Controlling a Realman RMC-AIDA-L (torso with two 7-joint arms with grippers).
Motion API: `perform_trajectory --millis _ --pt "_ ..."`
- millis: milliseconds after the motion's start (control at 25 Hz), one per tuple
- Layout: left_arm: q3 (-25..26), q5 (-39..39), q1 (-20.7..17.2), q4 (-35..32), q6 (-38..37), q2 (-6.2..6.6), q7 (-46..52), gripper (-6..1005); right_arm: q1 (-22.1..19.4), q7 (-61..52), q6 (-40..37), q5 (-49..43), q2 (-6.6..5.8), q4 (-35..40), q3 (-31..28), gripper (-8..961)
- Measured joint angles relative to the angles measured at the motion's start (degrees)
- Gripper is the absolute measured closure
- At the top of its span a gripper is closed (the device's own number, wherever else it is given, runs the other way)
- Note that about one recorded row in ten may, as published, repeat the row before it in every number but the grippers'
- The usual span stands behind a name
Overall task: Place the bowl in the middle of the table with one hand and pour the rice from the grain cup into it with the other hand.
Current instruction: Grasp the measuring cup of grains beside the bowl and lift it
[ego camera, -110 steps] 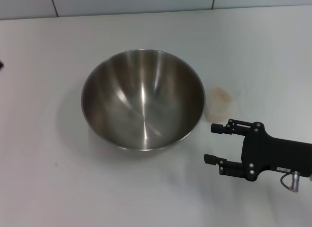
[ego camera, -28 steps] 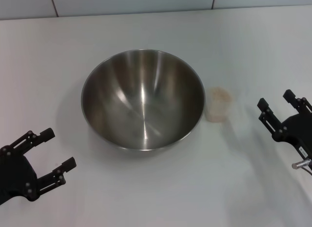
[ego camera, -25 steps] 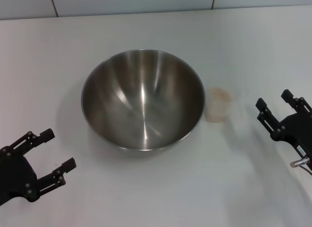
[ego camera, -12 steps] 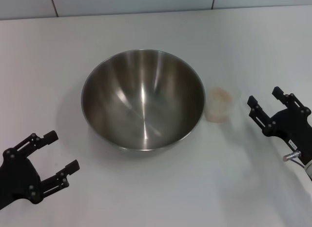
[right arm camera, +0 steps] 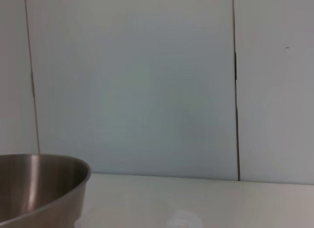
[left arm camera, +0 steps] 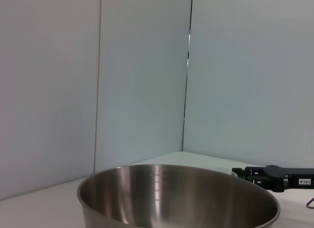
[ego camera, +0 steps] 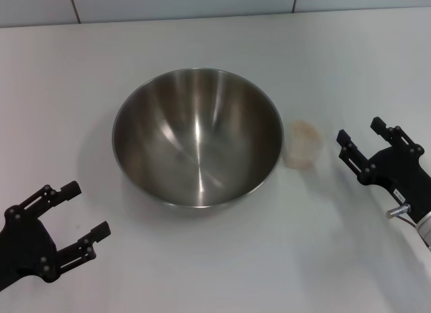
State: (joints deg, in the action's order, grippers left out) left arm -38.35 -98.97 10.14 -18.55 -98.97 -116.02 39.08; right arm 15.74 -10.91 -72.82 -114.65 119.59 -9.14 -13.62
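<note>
The steel bowl [ego camera: 196, 138] stands empty in the middle of the white table [ego camera: 202, 266]. Just to its right is the small clear grain cup [ego camera: 303, 143], upright, with pale rice [ego camera: 304, 131] inside. My right gripper [ego camera: 358, 130] is open, a short way right of the cup, its fingers pointing toward it without touching. My left gripper [ego camera: 87, 206] is open near the front left, apart from the bowl. In the left wrist view, the bowl [left arm camera: 176, 198] fills the foreground and the right gripper [left arm camera: 240, 172] shows beyond its rim. The right wrist view catches the bowl's side [right arm camera: 39, 184].
A pale wall with panel seams [ego camera: 295, 0] runs along the table's far edge. Bare tabletop lies in front of the bowl and on both sides.
My right gripper has swung from in front of the cup round to its right and crept left toward it. The left gripper came into view and is now holding still. Bowl and cup stay put.
</note>
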Motion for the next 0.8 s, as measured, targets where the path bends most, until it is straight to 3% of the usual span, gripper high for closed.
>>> perform_trajectory --millis 800 --pt "0.2 0.5 -0.6 0.0 -0.4 -0.09 0.0 184 5.1 0.0 5.6 0.1 -0.05 0.4 -1.1 268"
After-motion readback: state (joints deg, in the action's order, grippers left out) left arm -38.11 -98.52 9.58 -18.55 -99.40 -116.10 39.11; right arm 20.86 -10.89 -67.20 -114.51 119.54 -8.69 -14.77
